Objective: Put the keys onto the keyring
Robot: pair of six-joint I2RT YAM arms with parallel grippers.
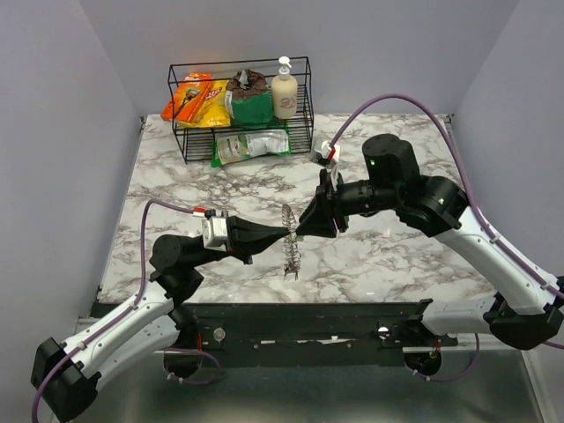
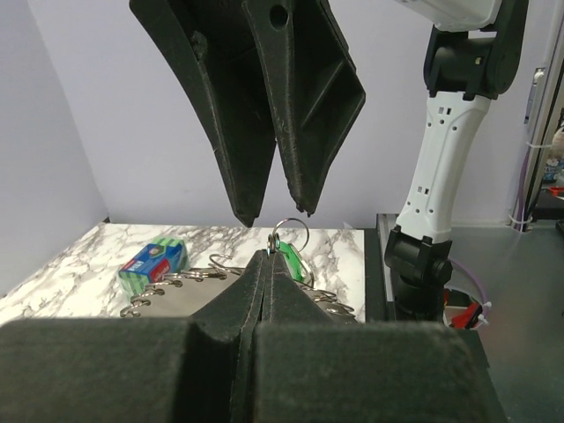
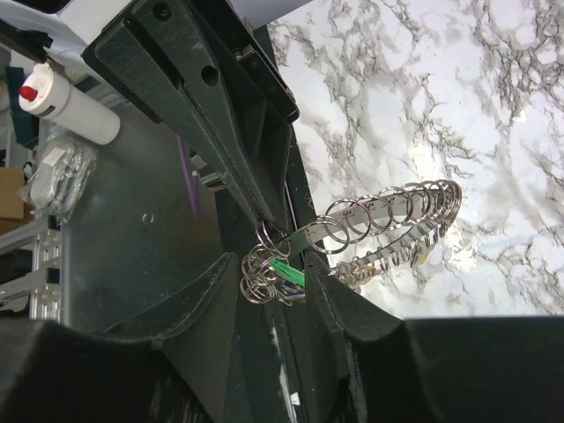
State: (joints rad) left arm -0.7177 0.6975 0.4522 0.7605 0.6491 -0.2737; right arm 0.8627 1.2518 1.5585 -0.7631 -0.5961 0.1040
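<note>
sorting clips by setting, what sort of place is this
Probably a robot lab cell: a marble-patterned table boxed in by plain walls, a metal mounting frame at its near edge, a wire basket of snack packets and a soap bottle.

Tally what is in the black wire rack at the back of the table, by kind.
Bags: 4
Pump bottle: 1
Total: 5
</note>
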